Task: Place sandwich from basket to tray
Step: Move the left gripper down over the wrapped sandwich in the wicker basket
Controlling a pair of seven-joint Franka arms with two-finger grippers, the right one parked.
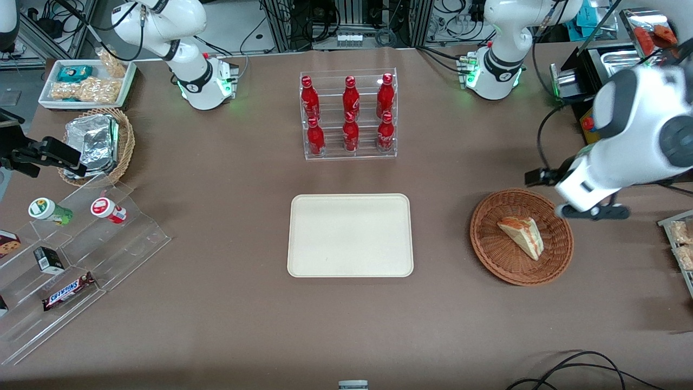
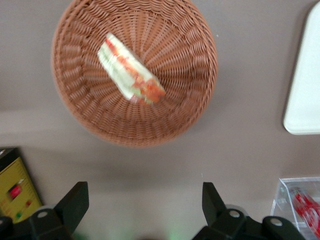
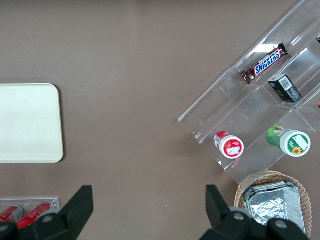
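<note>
The sandwich (image 1: 521, 235) lies flat in the round reddish-brown basket (image 1: 490, 246), a little off the basket's centre on the side away from the front camera. It is a wedge whose long axis runs slantwise: its narrow tip points toward the front camera and the working arm's side, while its wide end, showing the orange-red filling, faces the tray and away from the front camera. In the left wrist view the sandwich (image 2: 130, 69) shows its layered edge, pale bread with green and orange-red stripes, lying diagonally across the woven bottom of the basket (image 2: 190, 107). The jaws (image 2: 145, 207) stand wide open and hold nothing; the two dark fingers (image 2: 74, 204) are well apart with bare tabletop between them. They hover above the tabletop just outside the basket's rim, so the sandwich sits ahead of the open jaws and lower, untouched. In the front view the jaws (image 1: 587, 210) hang at the basket's edge on the side toward the working arm's base. The cream tray lies flat well apart from the jaws, with the basket between them. A clear rack of red bottles (image 1: 350, 115) stands farther from the front camera than the tray.
</note>
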